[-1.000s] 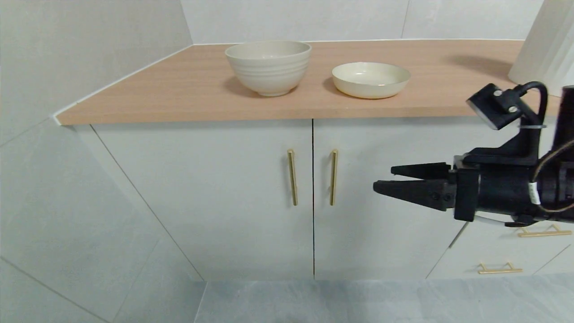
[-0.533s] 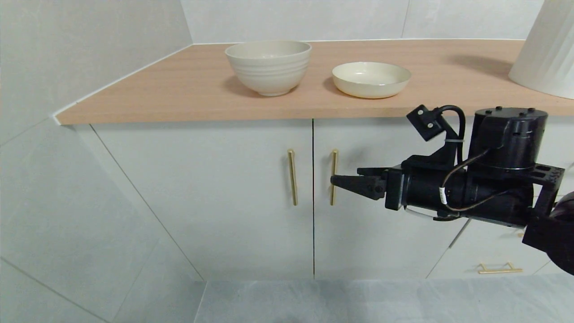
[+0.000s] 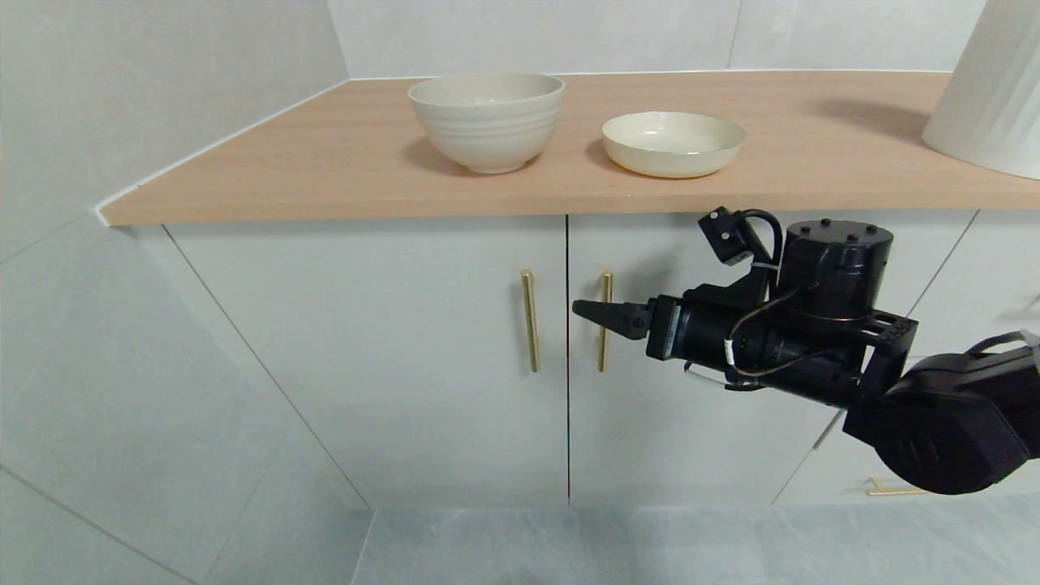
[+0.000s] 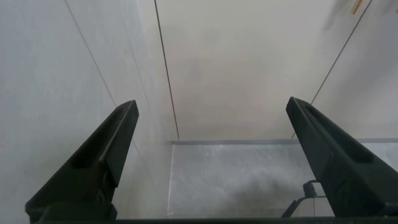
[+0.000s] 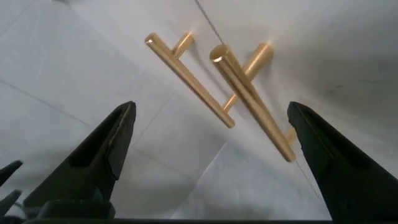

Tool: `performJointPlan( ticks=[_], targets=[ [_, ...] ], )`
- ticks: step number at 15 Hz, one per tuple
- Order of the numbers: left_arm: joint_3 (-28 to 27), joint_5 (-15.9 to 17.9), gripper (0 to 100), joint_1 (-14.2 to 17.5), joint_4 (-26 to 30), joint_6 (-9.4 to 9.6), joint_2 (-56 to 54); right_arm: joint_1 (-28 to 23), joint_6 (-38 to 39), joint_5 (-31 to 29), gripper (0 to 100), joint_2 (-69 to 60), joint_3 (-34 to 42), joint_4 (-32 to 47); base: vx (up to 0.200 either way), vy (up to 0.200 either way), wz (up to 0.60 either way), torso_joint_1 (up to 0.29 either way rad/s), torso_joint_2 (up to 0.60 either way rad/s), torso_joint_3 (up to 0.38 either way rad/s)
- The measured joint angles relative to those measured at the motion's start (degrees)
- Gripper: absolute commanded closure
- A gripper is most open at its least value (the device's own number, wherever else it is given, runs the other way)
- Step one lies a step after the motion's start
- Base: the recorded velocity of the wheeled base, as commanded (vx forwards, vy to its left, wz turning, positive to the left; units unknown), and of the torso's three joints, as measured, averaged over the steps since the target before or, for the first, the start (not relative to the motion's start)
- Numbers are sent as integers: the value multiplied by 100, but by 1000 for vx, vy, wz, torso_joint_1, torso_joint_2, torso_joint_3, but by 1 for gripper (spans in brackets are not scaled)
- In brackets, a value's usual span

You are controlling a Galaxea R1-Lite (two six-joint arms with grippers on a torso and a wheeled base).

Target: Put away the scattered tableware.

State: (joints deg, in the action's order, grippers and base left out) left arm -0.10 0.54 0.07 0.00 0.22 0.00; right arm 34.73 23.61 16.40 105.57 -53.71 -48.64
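- Two pieces of tableware sit apart on the countertop (image 3: 325, 175): one deep bowl (image 3: 486, 120) and one shallow dish (image 3: 673, 143).
- Two brass door handles (image 3: 530, 321) below.
- Right gripper (image 3: 593, 313) spread wide at the handles; left gripper (image 4: 211, 102) wide, empty.

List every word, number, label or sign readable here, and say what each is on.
None can be read: the bowl, dish, worktop, cabinet doors and handles carry no print.
Too small to read: the white tag on the arm's cable.
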Motion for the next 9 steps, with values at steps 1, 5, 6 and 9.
performJointPlan(
  ticks=[1,5,6,9],
  targets=[
    [0,0,0,0,0,0,0,66,11,-59,0,101,-17,-111,0,0,0,0,0,0],
    [0,0,0,0,0,5,0,171,129,-241,0,355,-41,-577,0,0,0,0,0,0],
    [0,0,0,0,0,2,0,178,134,-280,0,400,-43,-653,0,0,0,0,0,0],
    [0,0,0,0,0,2,0,182,154,-318,0,507,-83,-689,0,0,0,0,0,0]
  ],
)
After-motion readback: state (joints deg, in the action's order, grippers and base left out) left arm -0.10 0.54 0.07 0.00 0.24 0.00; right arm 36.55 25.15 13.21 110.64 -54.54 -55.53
